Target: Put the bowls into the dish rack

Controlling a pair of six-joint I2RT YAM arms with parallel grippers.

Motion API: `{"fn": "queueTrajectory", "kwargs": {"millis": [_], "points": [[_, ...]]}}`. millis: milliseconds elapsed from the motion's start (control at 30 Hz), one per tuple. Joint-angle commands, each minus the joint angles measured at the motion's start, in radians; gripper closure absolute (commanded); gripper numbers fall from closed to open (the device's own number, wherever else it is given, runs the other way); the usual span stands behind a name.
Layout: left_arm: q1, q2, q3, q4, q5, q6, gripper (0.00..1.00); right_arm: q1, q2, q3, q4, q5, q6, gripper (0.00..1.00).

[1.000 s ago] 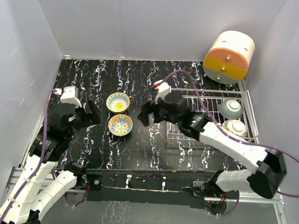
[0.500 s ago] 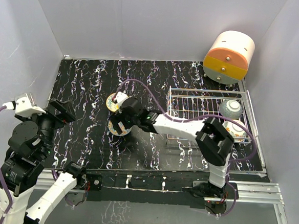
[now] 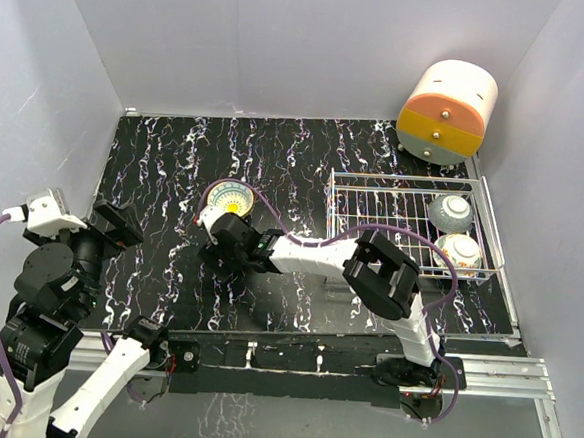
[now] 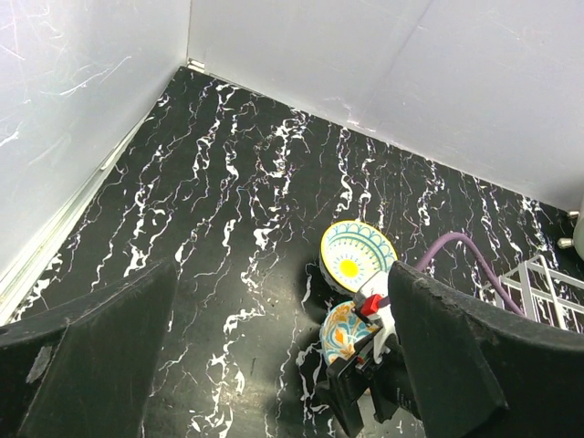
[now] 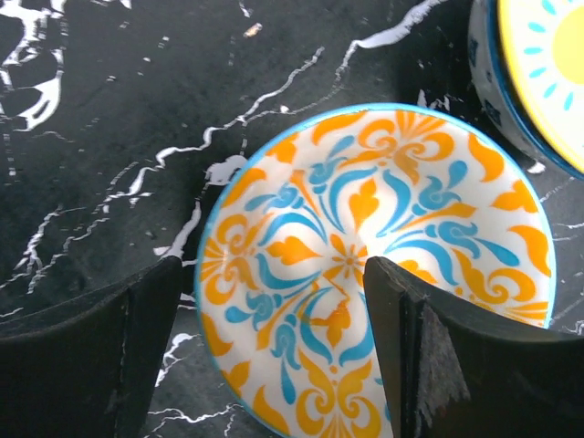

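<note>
An orange-and-blue floral bowl [image 5: 365, 265] sits upright on the black marble table, also visible in the left wrist view [image 4: 343, 330]. My right gripper [image 5: 274, 356] is open and straddles its left rim, one finger outside and one over the inside. From above, the gripper [image 3: 219, 248] covers this bowl. A yellow-centred bowl [image 3: 230, 197] stands just behind it, almost touching. The wire dish rack [image 3: 374, 200] at the right holds a grey bowl [image 3: 451, 212] and a floral bowl [image 3: 460, 251]. My left gripper [image 4: 274, 365] hangs open at the far left, holding nothing.
A round cream, orange and yellow drawer unit [image 3: 448, 110] stands at the back right behind the rack. White walls close in the table on three sides. The right arm's purple cable [image 3: 302, 220] loops over the table between the bowls and the rack.
The right arm has swung left from beside the rack and come down over the orange-and-blue bowl. The left arm has pulled back toward the left wall.
</note>
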Motion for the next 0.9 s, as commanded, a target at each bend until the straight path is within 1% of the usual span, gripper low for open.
{"fn": "queueTrajectory", "kwargs": {"millis": [0,67,167,300,367,400,467,500,567,667,867], "points": [[-0.004,-0.007,-0.01,-0.007,-0.025,0.017,0.03,-0.001,0.005,0.046,0.024,0.093,-0.017,0.21],[-0.004,-0.006,-0.011,-0.009,-0.025,0.016,0.03,-0.001,0.014,0.046,0.025,0.113,-0.021,0.25],[-0.004,-0.009,-0.013,-0.01,-0.027,0.014,0.03,0.003,0.027,0.045,0.023,0.134,-0.032,0.35],[-0.004,-0.013,-0.021,-0.013,-0.032,0.013,0.03,0.007,0.039,0.042,0.019,0.128,-0.042,0.44],[-0.004,-0.013,-0.023,-0.016,-0.032,0.011,0.03,0.007,0.043,0.038,0.018,0.114,-0.042,0.51],[-0.004,-0.013,-0.024,-0.018,-0.031,0.01,0.03,0.008,0.042,0.035,0.017,0.106,-0.042,0.55],[-0.004,-0.013,-0.021,-0.02,-0.033,0.009,0.03,0.008,0.036,0.024,0.017,0.091,-0.034,0.68],[-0.004,-0.013,-0.019,-0.023,-0.035,0.008,0.03,0.009,0.03,0.018,0.019,0.084,-0.027,0.79],[-0.004,-0.014,-0.015,-0.026,-0.037,0.008,0.03,0.011,0.009,0.002,0.022,0.074,-0.008,0.85],[-0.005,-0.012,-0.009,-0.031,-0.04,0.009,0.03,0.012,-0.054,-0.034,0.035,0.031,0.027,0.91],[-0.004,-0.007,-0.004,-0.03,-0.041,0.008,0.03,0.011,-0.254,-0.163,0.125,-0.122,0.104,0.92]]}}
